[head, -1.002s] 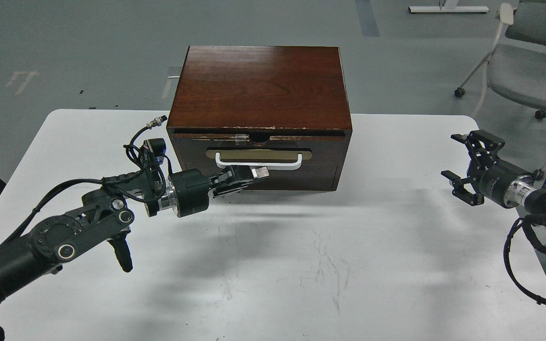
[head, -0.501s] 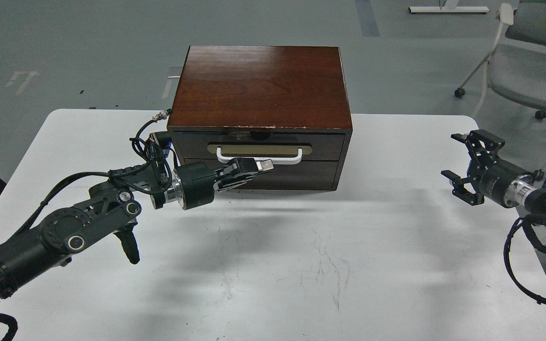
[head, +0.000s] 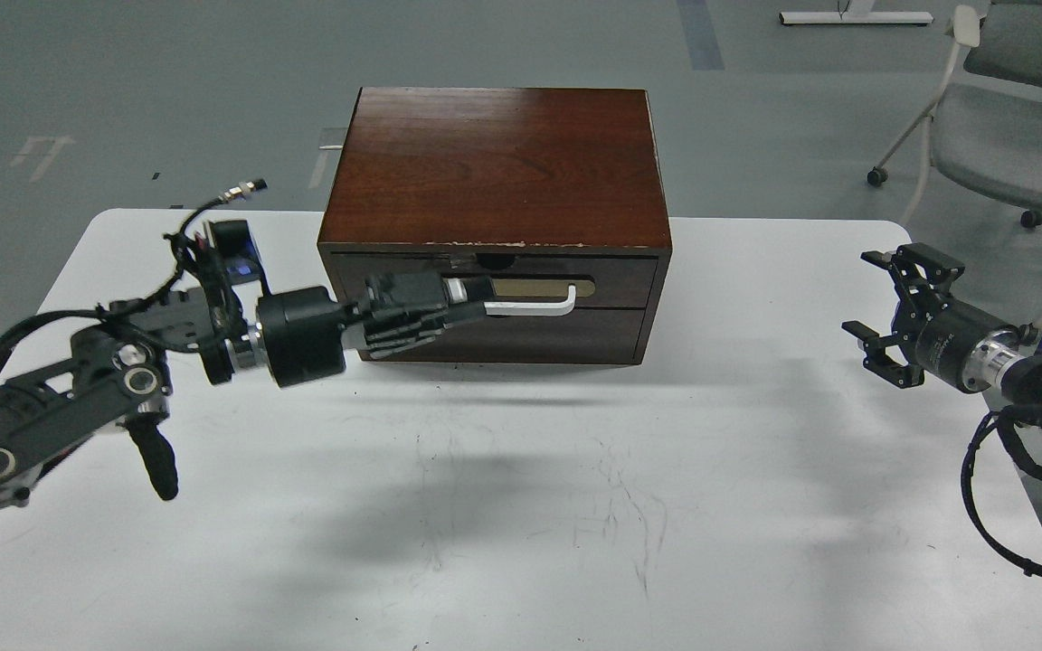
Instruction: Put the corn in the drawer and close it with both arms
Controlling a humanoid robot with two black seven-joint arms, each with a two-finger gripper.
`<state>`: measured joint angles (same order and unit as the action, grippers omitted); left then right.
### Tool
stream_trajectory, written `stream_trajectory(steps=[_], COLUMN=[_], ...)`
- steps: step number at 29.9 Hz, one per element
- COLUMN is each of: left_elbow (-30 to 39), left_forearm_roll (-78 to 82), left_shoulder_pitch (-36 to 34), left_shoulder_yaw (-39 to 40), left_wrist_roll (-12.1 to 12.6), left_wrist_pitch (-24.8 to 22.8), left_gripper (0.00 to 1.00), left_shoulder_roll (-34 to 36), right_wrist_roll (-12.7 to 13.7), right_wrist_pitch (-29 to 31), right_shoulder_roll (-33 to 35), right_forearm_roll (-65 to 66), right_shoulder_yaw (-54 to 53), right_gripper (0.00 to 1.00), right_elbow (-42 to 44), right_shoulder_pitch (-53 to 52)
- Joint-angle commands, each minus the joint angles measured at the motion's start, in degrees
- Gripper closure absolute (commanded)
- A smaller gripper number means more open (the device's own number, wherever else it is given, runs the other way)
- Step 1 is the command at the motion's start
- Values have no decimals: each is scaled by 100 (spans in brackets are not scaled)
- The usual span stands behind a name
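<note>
**Drawer flush, left gripper in front of the handle**

The wooden cabinet [head: 496, 181] sits at the middle of the desk's [head: 521, 506] far edge, and its upper drawer [head: 616, 278] lies flush with the cabinet front. The plain lower front [head: 566, 336] sits shut beneath it. The left arm [head: 78, 398] comes in from the near-left corner, and the left gripper [head: 471, 300] is raised in front of the white bar handle [head: 535, 306], hiding its left end. Its fingers [head: 403, 312] are dark and partly overlap the handle in view, so whether they're clenched on the bar I can't tell. Over at the desk's right edge, the right gripper [head: 883, 312] hangs above the surface, well apart from the cabinet, jaws spread wide and holding nothing. The corn doesn't show anywhere in this view. A grey chair [head: 991, 117] stands on the floor beyond the far-right corner.
</note>
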<state>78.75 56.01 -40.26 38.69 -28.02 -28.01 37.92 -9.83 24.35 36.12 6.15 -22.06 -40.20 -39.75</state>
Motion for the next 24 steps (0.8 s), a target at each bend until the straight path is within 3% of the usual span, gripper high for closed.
stream_trajectory(steps=[1,2,3,5,6,8,10,12,15,17,24], left_elbow=[-534,-788,-912,-1315,-1562,-1922,-2161,-2660,-3022,-3093,-3085], left_forearm_roll=[-265,-362,-406,-494,-529,-565,-713,-1614,-2619,-2963,-3035], left_shoulder_pitch=[-149,-157,-149,-105,8,237,343,510,686,756,765], left_shoulder_yaw=[1245,1473,1501,1484,1467,1423,1431,1423,1379,1256,939], left_wrist_roll=[2,2,2,2,2,2,68,926,1491,1667,1721], left_wrist_pitch=[1,458,681,1207,1315,1350,1386,1456,1404,1404,1438], left_gripper=[21,8,3,3,3,2,2,2,2,2,2], left_shoulder_roll=[-188,-328,-355,-356,-338,-338,-373,-382,-382,-373,-443], right_wrist_roll=[-343,-570,-703,-1071,-1265,-1407,-1416,-1408,-1390,-1390,-1337], right_wrist_pitch=[-9,-9,-9,-9,-9,-18,-18,-148,-579,-903,-1081], right_shoulder_roll=[-8,-17,-17,-52,-131,-228,-289,-499,-746,-913,-1010], right_forearm_roll=[0,-9,-9,-26,-26,-26,-35,-53,-97,-105,-500], right_shoulder_yaw=[-53,-62,-71,-115,-184,-342,-457,-703,-800,-809,-906], right_gripper=[9,9,10,10,11,11,11,11,11,12,11], right_elbow=[-14,-31,-49,-93,-119,-172,-181,-164,-190,-260,-673], right_shoulder_pitch=[-147,-217,-244,-279,-279,-279,-270,-261,-261,-261,-147])
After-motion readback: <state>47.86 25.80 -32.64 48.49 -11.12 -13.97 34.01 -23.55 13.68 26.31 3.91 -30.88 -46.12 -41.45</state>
